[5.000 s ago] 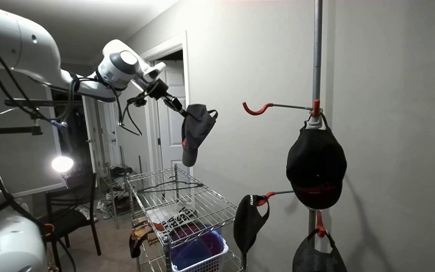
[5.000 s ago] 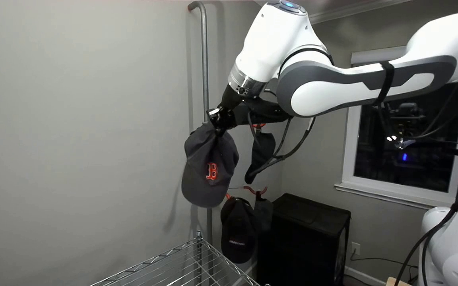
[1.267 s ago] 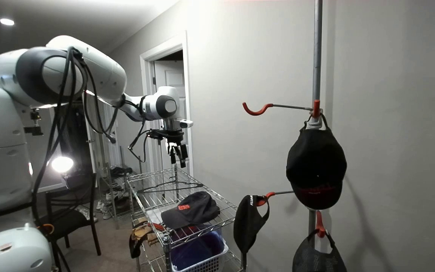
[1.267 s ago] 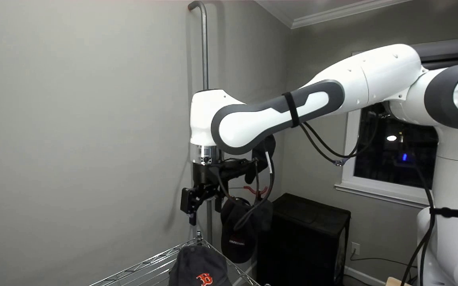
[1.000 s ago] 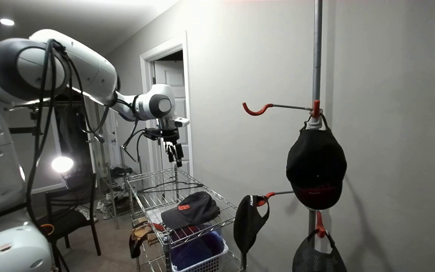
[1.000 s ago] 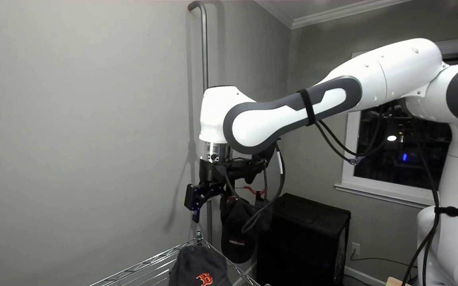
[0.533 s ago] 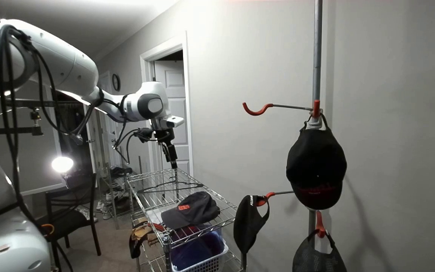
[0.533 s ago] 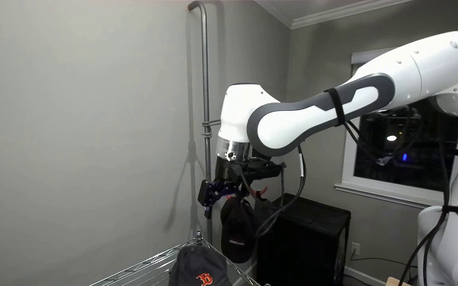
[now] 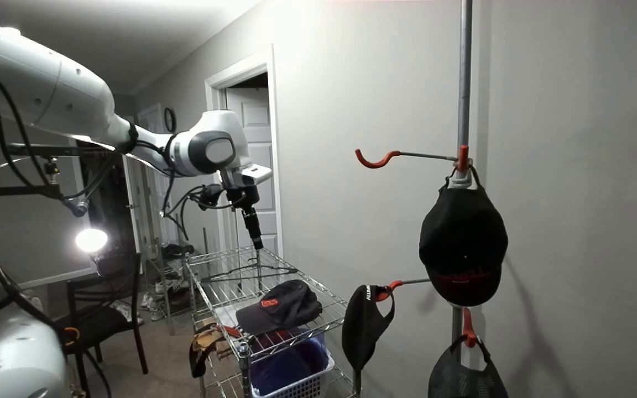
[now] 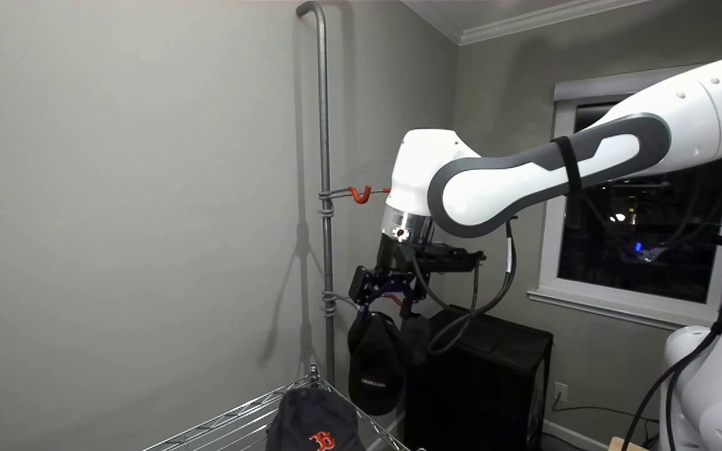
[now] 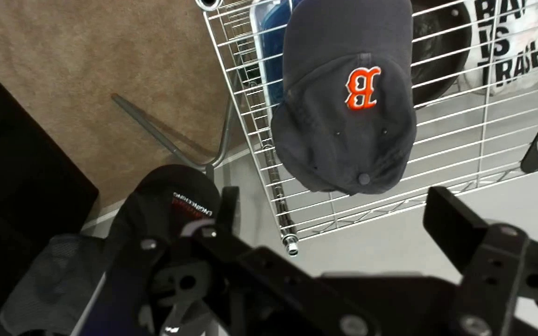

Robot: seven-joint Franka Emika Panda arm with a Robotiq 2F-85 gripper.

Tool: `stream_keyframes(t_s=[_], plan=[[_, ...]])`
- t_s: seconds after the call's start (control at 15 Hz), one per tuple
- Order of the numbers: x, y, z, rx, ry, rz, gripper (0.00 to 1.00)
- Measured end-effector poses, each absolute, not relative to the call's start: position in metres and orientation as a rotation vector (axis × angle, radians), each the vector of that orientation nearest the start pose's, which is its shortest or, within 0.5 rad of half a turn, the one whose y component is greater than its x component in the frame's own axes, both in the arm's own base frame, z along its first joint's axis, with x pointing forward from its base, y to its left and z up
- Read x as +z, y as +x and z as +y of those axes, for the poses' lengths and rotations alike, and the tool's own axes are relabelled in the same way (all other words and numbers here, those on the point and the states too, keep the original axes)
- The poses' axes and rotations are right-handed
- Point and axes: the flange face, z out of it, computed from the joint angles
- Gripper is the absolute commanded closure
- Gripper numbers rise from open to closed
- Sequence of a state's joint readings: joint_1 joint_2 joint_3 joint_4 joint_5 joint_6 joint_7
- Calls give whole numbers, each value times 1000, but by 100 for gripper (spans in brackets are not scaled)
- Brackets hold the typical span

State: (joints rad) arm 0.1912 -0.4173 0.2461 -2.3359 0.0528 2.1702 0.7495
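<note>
My black two-fingered gripper (image 10: 384,308) has its fingers (image 11: 453,228) spread wide, with nothing between them. The dark gray cloth cap with the orange letter B (image 11: 339,121) lies below them, not touching, on the shiny metal wire shelf (image 10: 235,412). I think I should go slowly and hold the fingers high, so they don't bump the cap or catch on the shelf.

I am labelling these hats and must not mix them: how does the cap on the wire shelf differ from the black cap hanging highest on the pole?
Pose: the shelf cap lies crown up on the wire shelf; the black cap hangs visor down from a red-tipped hook.
Marking: the shelf cap bears an orange B on dark grey; the black cap, dim dark red lettering on black.
Both are visored caps.
</note>
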Motion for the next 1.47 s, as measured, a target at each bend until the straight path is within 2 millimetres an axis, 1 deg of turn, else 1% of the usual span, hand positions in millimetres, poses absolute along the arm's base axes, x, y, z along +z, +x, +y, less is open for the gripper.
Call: stream_keyframes(t_s=[0.47, 0.8, 1.0, 1.2, 1.33, 1.47], plan=[[535, 404, 95, -453, -2886, 888, 0], [540, 411, 31, -505, -2848, 1071, 0], [543, 413, -16, -527, -2791, 1190, 0], [550, 410, -65, -551, -2735, 1289, 0], [556, 410, -90, -570, -2712, 1332, 0], [560, 413, -107, -585, -2698, 1356, 0]])
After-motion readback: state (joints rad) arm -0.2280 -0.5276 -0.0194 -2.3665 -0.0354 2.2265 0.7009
